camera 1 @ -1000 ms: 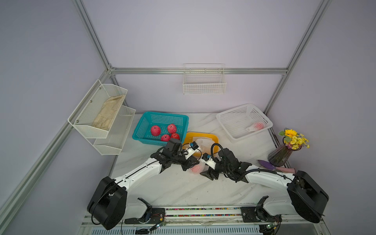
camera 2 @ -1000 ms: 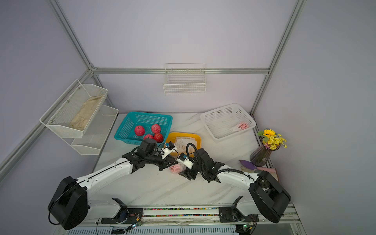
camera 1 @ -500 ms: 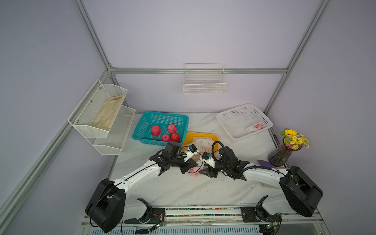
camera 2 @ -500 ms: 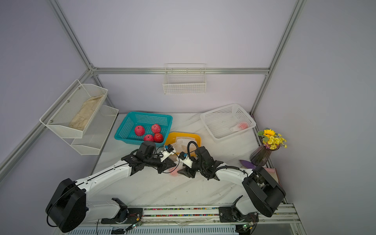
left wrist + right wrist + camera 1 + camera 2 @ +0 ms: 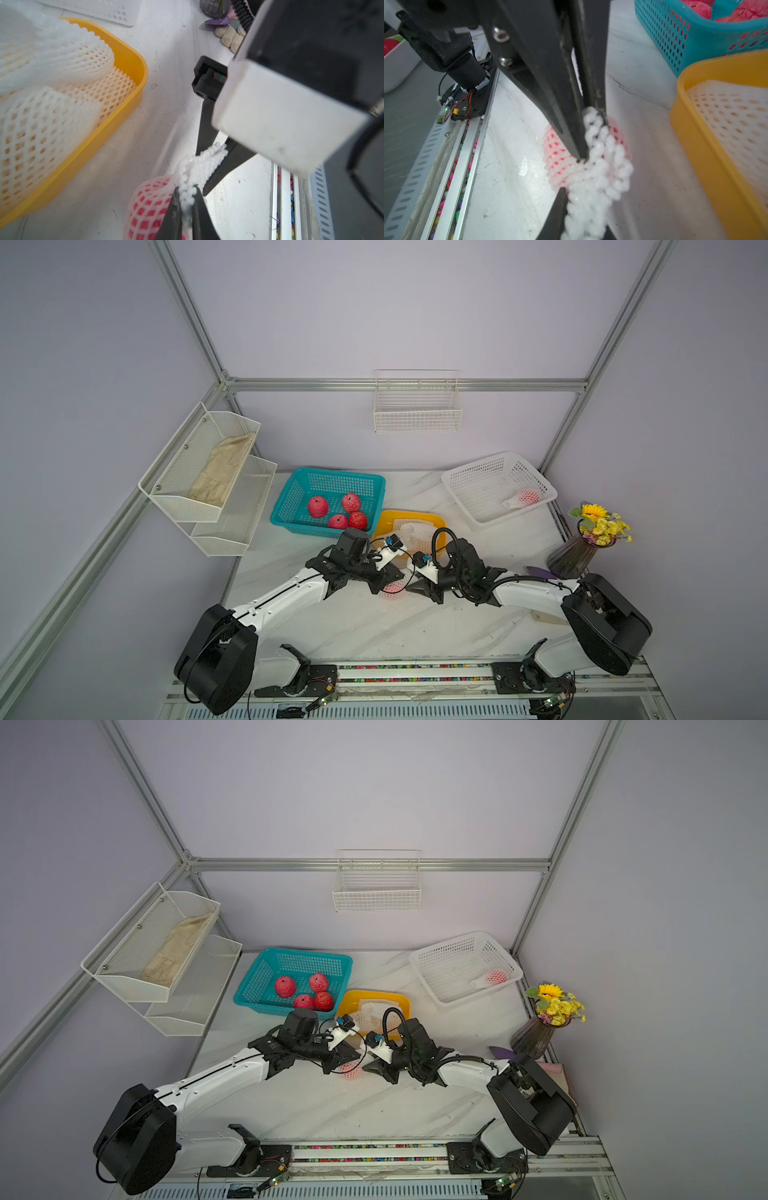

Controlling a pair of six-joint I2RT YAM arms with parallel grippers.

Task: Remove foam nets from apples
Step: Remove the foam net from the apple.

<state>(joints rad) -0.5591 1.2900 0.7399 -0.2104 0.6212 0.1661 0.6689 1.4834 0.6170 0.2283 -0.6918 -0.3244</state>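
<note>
White foam net [image 5: 195,166], diamond-holed and bunched to a twisted tail, wraps a red apple [image 5: 145,209] that shows pale pink through it. It sits at the centre of both top views, just below the yellow tray [image 5: 411,512]. The left gripper [image 5: 186,194] pinches the tail tight. The right gripper [image 5: 409,584] is closing on the same bunch.

Foam net [image 5: 598,166] pinched in the left gripper [image 5: 186,194]: soft, white, beaded, matt. Its fingers [image 5: 203,218]: black, matt, probably plastic (screw heads [image 5: 501,36] are bright metal). Tray [image 5: 133,62] beside this gripper: yellow plastic, smooth, slightly glossy. Table [image 5: 166,62] beneath: white, marbled, scuffed, semi-gloss.
</note>
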